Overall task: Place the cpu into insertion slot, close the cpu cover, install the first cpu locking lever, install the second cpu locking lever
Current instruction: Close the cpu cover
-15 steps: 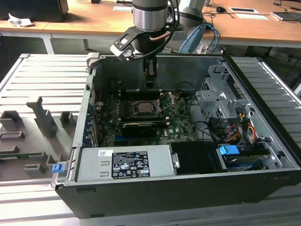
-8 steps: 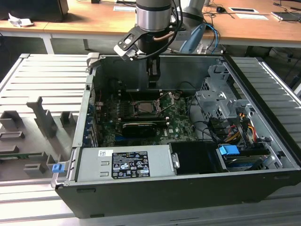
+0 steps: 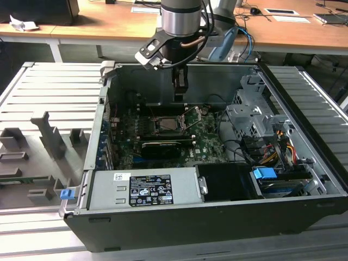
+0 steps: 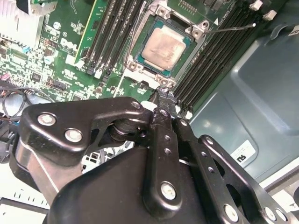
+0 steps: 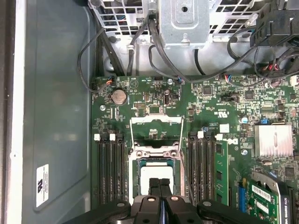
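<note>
Cpu [image 4: 167,46] sits flat in the insertion slot [image 4: 134,65]. It is a square chip with a silvery-beige metal top that is smudged and dull. The slot is a black square with metal edging and screws at the corners. Cpu cover [image 5: 157,120] is a thin silver frame with a big square window, flipped open and tilted back at the slot's far side, not over the chip. A thin wire lever [image 4: 233,28] sticks out loose past the slot corner.

Hand [image 5: 160,182] is black, with bolted link arms. Its fingers are pressed together and pinch nothing, with the tips over the slot's edge. In the exterior view the hand [image 3: 180,87] hangs above the board inside the case.

Long black memory slots [image 5: 110,172] flank the slot on both sides. The green board [image 5: 210,102] carries a round coin battery [image 5: 118,96] and a finned silver heat sink [image 5: 275,140]. Grey cables [image 5: 93,51] loop by a metal drive cage [image 5: 184,21].

A white sticker [image 5: 42,184] is on the grey case wall, its print too small to read. The power supply [image 3: 149,189] bears a black-and-white label of small print. A long black card [image 3: 160,147] lies near the slot. The open case [image 3: 217,228] rests on a grey ribbed surface [image 3: 54,87], with a wooden desk [image 3: 109,24] behind it.
</note>
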